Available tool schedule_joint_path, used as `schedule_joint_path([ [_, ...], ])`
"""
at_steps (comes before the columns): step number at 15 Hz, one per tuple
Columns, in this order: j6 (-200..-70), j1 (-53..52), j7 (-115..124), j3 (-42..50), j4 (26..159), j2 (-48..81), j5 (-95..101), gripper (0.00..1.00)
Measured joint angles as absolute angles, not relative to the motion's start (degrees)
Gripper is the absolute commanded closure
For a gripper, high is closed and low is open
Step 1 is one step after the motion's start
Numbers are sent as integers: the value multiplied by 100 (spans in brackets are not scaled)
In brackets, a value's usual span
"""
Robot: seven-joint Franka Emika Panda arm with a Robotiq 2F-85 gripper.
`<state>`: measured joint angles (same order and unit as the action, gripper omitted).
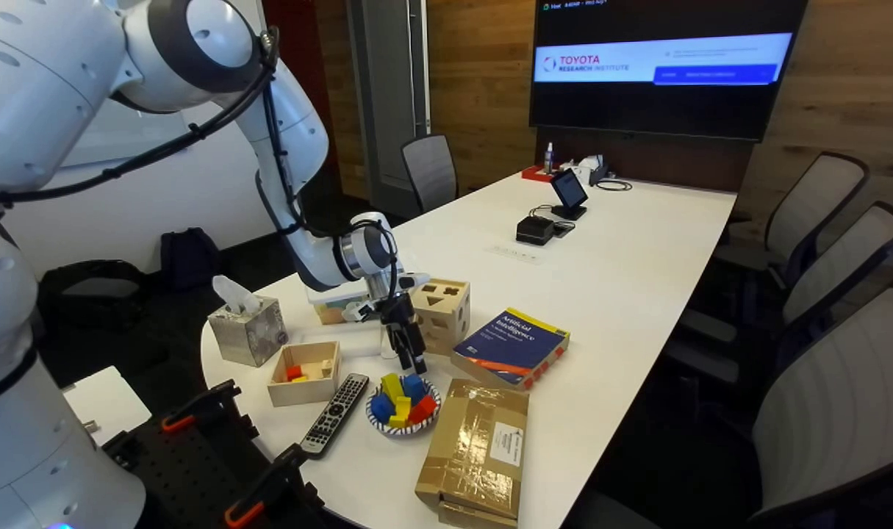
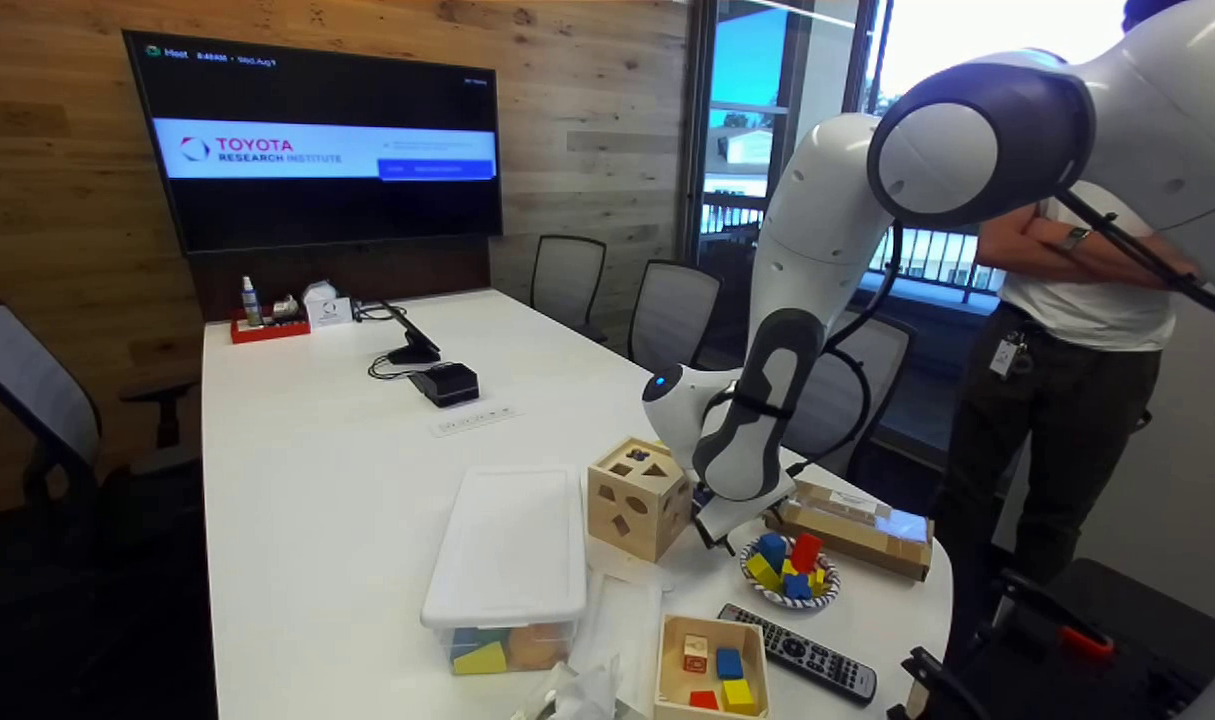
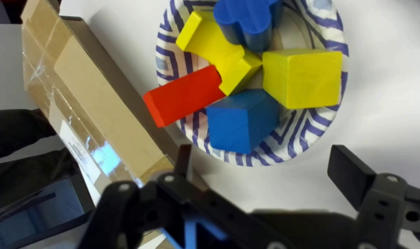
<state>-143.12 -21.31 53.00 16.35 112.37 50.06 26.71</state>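
You are holding the fingers (image 3: 350, 176) wide apart and unloaded: in the wrist view, white bench (image 3: 379, 114) and the near rim of the striped bowl (image 3: 286, 148) are showing across the gap, with no block inside it. In both exterior views they are standing just beside the bowl, on the side toward the wooden cube (image 2: 619, 504) with its shaped cut-outs; their exact height you are not able to tell.

Five blocks are lying in the bowl: a red block (image 3: 185, 95), jutting over the rim toward the cardboard box (image 3: 92, 93) and touching a notched yellow block (image 3: 213, 39); a lobed blue block (image 3: 246, 17); a plain-faced yellow block (image 3: 310, 79); and a faceted blue block (image 3: 242, 119), which is sitting nearest the fingers. Four further pieces are lying in the wooden tray (image 1: 303, 393); in an exterior view you are seeing a red piece (image 2: 704, 699), a blue piece (image 2: 729, 663), a yellow piece (image 2: 737, 695) and a mostly bare-wood piece (image 2: 695, 655). The remote control (image 1: 336, 415) is lying between tray and bowl, and the blue book (image 1: 512, 349) is lying beside the cube.

Progress, judged from this arrangement alone: the fingers are standing spread near the bowl, so positioning seems largely done; gripping is not yet done, since all five blocks are resting unheld in the bowl. Whether anything is lying inside the cube you are not able to tell.
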Motion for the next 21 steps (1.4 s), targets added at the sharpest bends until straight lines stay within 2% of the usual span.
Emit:
schedule_joint_path([
  [11,-14190,-2071,5294,1637,11147,5015,2660,0],
  [21,-13404,-1960,4949,1512,10734,5160,2599,0],
])
